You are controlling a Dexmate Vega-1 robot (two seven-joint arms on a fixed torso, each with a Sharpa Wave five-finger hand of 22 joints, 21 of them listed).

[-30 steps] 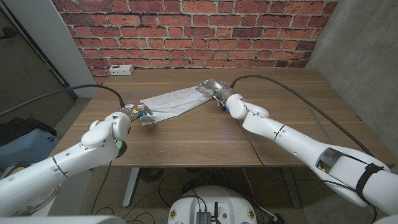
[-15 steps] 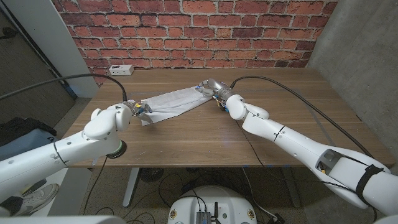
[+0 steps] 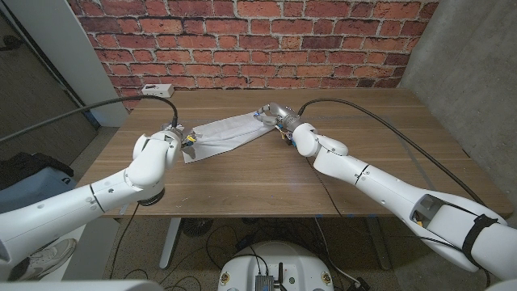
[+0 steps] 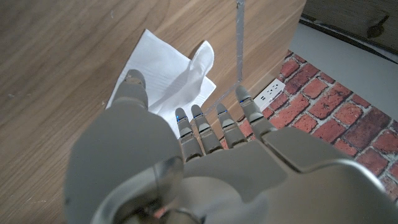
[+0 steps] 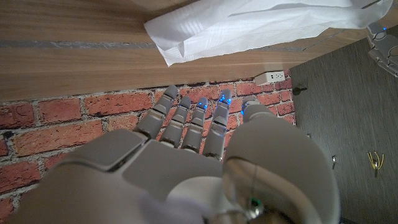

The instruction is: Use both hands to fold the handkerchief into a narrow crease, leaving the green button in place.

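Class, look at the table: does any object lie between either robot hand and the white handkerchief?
Nothing visible does. The left hand is at one end of the handkerchief and the right hand at the other, with only bare table around them. The white power strip sits off by the wall, out of the way.

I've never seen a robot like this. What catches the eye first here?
A white handkerchief lies folded into a long strip slanting across the middle of the wooden table. The left hand is at its near end and the right hand at its far end. A red brick wall stands behind the table.
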